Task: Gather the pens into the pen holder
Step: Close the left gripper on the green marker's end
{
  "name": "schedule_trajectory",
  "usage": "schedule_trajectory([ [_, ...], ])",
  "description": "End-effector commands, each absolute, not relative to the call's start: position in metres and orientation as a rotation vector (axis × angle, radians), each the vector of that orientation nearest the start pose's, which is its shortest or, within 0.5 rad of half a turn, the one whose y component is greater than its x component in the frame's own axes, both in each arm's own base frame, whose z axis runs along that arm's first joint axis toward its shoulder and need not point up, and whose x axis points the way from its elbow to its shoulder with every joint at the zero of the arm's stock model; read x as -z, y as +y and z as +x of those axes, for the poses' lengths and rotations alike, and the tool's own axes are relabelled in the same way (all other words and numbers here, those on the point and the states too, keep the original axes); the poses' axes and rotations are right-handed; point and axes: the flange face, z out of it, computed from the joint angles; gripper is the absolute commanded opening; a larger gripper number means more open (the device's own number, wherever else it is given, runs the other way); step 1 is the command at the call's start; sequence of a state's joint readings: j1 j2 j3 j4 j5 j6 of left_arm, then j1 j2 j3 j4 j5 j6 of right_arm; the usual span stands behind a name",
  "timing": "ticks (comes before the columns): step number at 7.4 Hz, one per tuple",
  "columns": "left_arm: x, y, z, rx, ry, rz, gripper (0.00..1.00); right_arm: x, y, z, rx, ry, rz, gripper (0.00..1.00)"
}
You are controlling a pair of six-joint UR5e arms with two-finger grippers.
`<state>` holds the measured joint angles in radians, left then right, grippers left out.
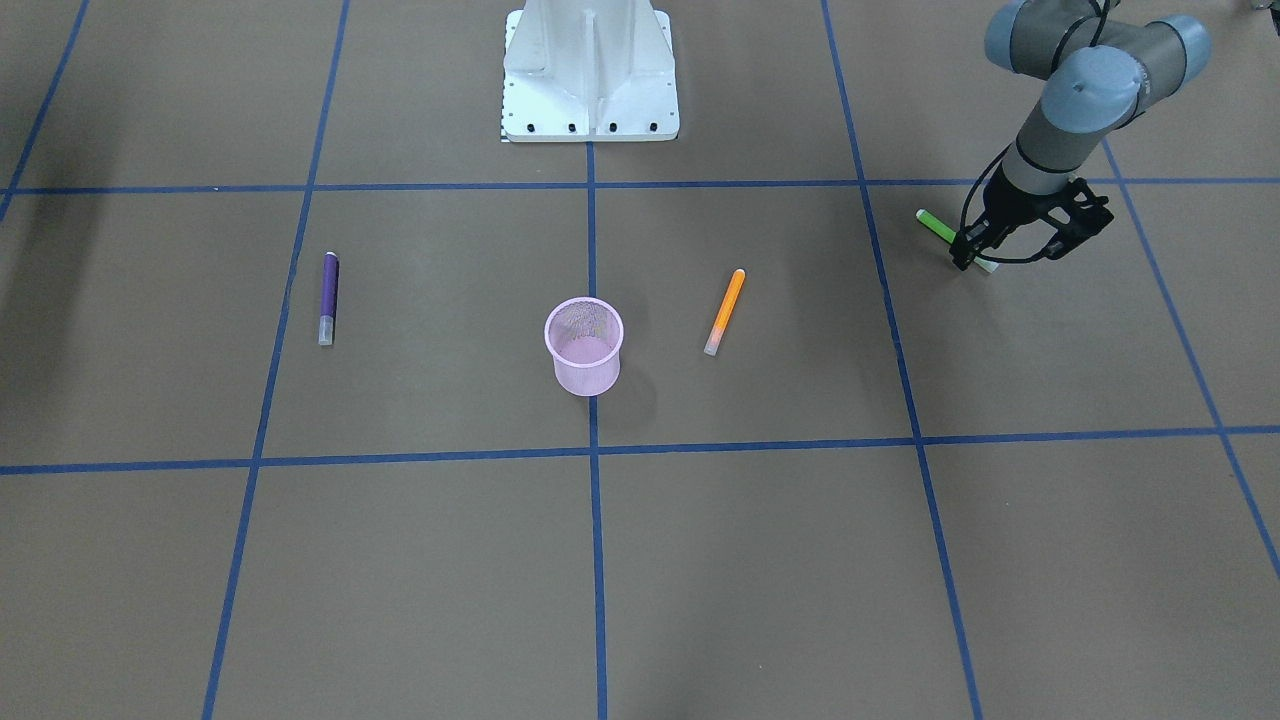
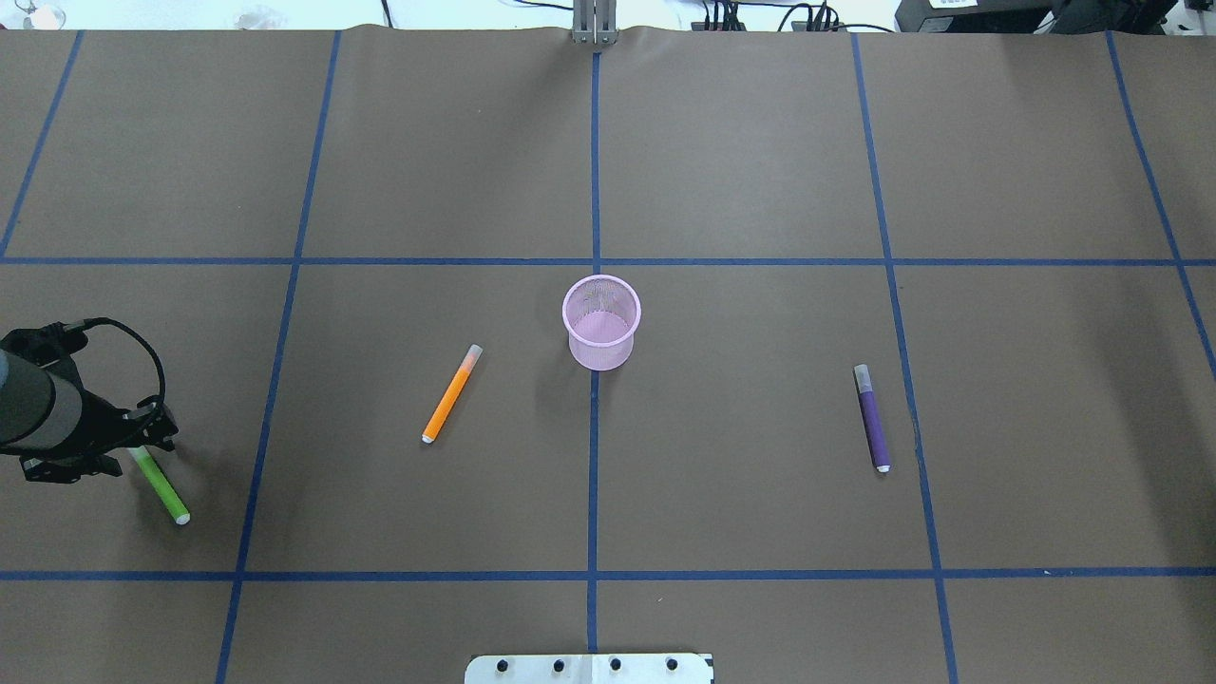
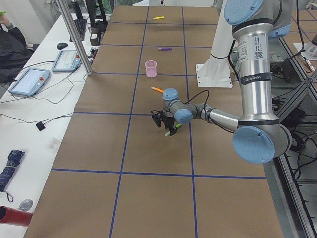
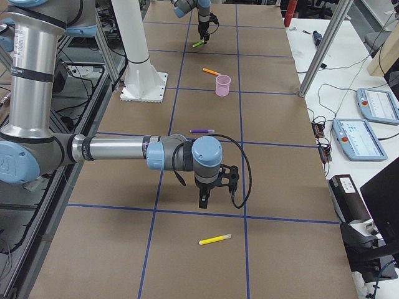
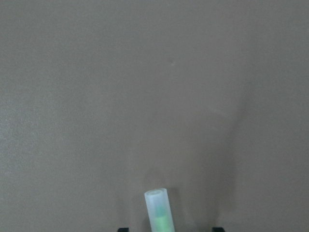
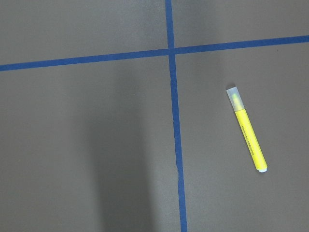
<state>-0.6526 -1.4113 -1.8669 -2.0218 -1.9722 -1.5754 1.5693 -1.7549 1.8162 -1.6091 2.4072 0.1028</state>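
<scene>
Table [image 2: 760, 142]: brown paper; blue tape lines [image 2: 595, 171] in sq. grid.
Pen holder [image 2: 600, 353]: pink wire mesh, solid pink rim.
Purple pen [image 2: 872, 423]: pale translucent cap, white end.
Orange pen [image 2: 451, 394]: same pale cap, white tip.
Green pen [image 2: 160, 484]: bright green, frosted whitish cap, white end.
Yellow pen [image 6: 247, 133]: yellow barrel w/ dark print along it, clear-ish cap.
Left gripper [image 1: 985, 256] & right gripper [image 4: 206, 200]: black.
Left arm [image 1: 1060, 130], right arm [image 4: 112, 149]: silver-grey tubes, lt. blue joint caps.
Robot base [image 1: 590, 70]: white.
</scene>
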Motion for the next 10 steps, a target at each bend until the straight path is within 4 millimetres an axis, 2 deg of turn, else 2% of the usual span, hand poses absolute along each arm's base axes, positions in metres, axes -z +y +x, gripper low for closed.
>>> schedule_trajectory([
  [1,-0.5505,-0.3491,0.3065,0.506,0.679,-0.190,0.66,-0.6206,-0.4150,0.0587,-0.086,-0.838,-0.022,1.00],
  [4,-0.5545,-0.3488,0.3072,0.506,0.671,-0.193,0.65,-0.6206,-0.4150,0.0587,-0.086,-0.838,-0.022,1.00],
  [6,-0.5546,-0.3488,0.3072,0.506,0.671,-0.193,0.47,-0.6200,-0.4157,0.0587,-0.085,-0.838,-0.021,1.00],
  [7,-0.5538,-0.3487,0.3072,0.508,0.673,-0.193,0.44,-0.6201,-0.4157,0.0588,-0.085,-0.836,-0.021,1.00],
  [8,-0.5538,-0.3478,0.3082,0.505,0.672,-0.194,0.32,-0.6201,-0.4157,0.0588,-0.085,-0.836,-0.021,1.00],
  [9,-0.5530,-0.3478,0.3082,0.504,0.674,-0.194,0.08,-0.6195,-0.4164,0.0588,-0.084,-0.836,-0.019,1.00],
  [10,-0.5514,-0.3477,0.3081,0.503,0.677,-0.193,0.00,-0.6193,-0.4164,0.0587,-0.084,-0.838,-0.019,1.00],
])
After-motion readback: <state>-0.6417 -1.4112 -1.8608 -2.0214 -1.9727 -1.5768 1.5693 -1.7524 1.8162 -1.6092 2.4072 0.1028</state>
